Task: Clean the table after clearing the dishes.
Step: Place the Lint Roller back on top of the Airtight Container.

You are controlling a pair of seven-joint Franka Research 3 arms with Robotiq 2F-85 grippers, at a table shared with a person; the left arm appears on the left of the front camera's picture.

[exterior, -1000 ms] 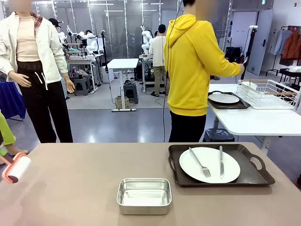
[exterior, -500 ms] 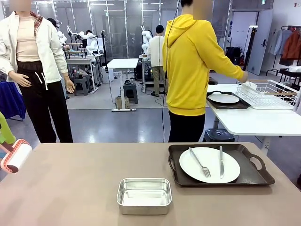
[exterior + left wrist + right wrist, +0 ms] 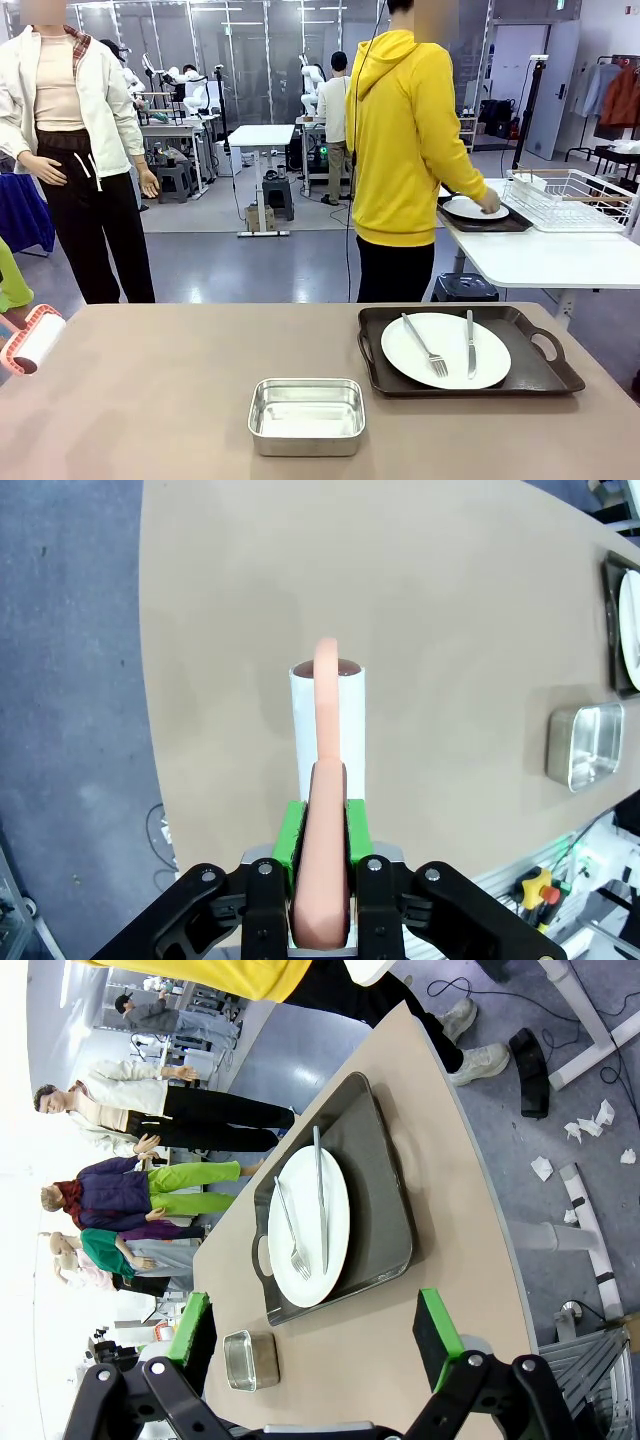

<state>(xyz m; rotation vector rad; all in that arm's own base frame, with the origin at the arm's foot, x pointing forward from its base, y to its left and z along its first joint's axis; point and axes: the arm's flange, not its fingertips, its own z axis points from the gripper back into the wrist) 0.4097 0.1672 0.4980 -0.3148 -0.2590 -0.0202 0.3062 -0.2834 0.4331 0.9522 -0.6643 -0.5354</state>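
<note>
On the taupe table (image 3: 150, 400), at the right, a white plate (image 3: 445, 350) with a fork and a knife lies on a dark handled tray (image 3: 530, 375). A second plate (image 3: 474, 210) rests on a dark tray on the white side table, with a hand of the person in the yellow hoodie (image 3: 405, 130) on it. My left gripper (image 3: 322, 830) is shut on the salmon handle of a lint roller (image 3: 328, 720), whose white roll hangs over the table near its left edge (image 3: 38, 344). My right gripper (image 3: 315, 1345) stands open, above and short of the near plate (image 3: 310, 1225) and its tray (image 3: 385, 1210).
A shiny steel pan (image 3: 306, 415) sits front and centre on the table, also in the wrist views as the pan (image 3: 585, 745) and pan (image 3: 250, 1360). A white wire rack (image 3: 570, 198) stands on the side table at the back right.
The person's arm has dropped from the wire rack to the plate on the side table. The lint roller has shifted slightly at the table's left edge.
</note>
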